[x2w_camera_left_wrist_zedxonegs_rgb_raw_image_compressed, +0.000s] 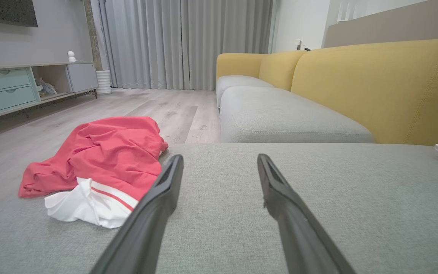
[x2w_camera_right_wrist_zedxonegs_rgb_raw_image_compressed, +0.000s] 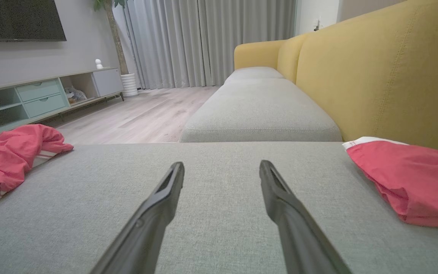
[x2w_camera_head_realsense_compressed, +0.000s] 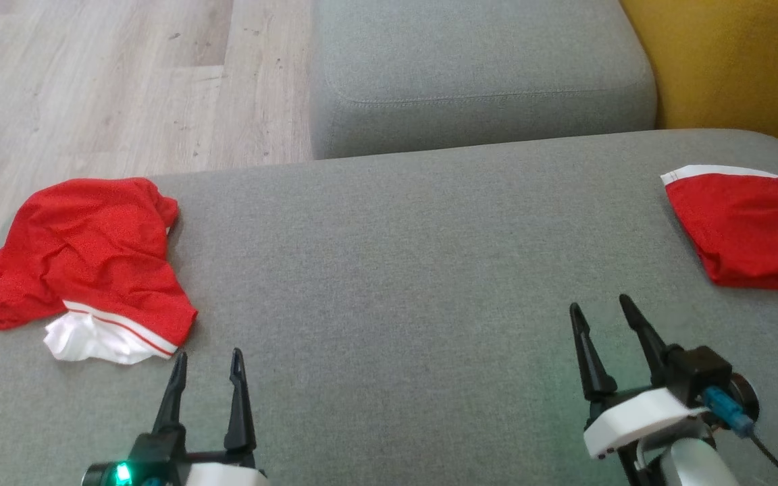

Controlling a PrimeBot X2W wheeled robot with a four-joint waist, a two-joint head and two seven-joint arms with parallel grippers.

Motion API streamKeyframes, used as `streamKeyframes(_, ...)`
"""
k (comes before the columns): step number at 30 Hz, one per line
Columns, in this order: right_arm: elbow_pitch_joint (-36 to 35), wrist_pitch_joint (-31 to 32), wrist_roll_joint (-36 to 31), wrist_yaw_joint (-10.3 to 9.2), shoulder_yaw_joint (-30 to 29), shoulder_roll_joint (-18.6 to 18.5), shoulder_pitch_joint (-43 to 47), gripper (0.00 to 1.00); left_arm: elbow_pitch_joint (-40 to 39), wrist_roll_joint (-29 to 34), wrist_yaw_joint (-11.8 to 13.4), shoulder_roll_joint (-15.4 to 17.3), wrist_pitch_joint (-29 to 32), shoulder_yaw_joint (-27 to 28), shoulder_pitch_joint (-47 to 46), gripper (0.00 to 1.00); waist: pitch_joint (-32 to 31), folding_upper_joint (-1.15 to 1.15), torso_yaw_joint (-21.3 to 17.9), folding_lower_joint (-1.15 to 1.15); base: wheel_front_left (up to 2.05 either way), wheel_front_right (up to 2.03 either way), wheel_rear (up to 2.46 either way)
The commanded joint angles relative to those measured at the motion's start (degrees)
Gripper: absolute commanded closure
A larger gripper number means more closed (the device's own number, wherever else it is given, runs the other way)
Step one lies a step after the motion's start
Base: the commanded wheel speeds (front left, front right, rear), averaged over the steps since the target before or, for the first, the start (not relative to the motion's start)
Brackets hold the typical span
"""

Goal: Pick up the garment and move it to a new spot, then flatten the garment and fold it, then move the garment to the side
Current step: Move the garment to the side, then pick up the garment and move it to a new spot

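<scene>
I hold the left end effector (x2w_camera_head_realsense_compressed: 208, 354) and right end effector (x2w_camera_head_realsense_compressed: 600, 304) released and empty, low over the sofa seat (x2w_camera_head_realsense_compressed: 396, 270). The crumpled garment (x2w_camera_head_realsense_compressed: 85, 250) lies left, just beyond the left unit, probably the next pickup. A folded garment (x2w_camera_head_realsense_compressed: 747, 229) sits far right, presumably set aside as finished.

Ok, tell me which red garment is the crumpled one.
The left garment, at the left edge of the seat ahead of the left tool, bunched with white fabric spilling out. The right garment lies folded flat.
</scene>
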Motion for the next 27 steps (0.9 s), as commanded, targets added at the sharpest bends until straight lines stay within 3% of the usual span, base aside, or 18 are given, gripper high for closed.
streamKeyframes(1, -1.97, -0.63, -0.15, -0.05, 1.1, 0.35, -1.75, 0.0, -1.66, 0.32, -0.09, 0.0, -0.14, 2.15, -2.13, 0.0, 0.03, 0.0, 0.04, 0.02, 0.0, 0.0, 0.0)
streamKeyframes(18, -2.27, -0.63, 0.91, -0.05, 1.75, 0.58, -1.25, 0.0, -2.3, 0.07, 0.32, 0.0, -0.14, 2.95, -2.46, 0.0, 0.21, 0.0, -0.09, 0.02, 0.0, 0.0, 0.0)
streamKeyframes(22, -2.23, -0.63, 0.3, -0.05, 0.63, 0.58, -0.45, 0.0, -2.59, 0.1, 0.58, 0.0, -0.14, 2.94, -2.67, 0.0, 0.54, 0.0, 2.99, 0.02, 0.0, 0.0, 0.0)
streamKeyframes(27, -2.22, -0.63, 0.33, -0.05, 1.26, 0.58, 0.02, 0.0, -3.29, 0.12, 1.1, 0.0, -0.14, 4.38, -2.31, 0.0, 1.21, 0.0, 9.65, 0.02, 0.0, 0.0, 0.0)
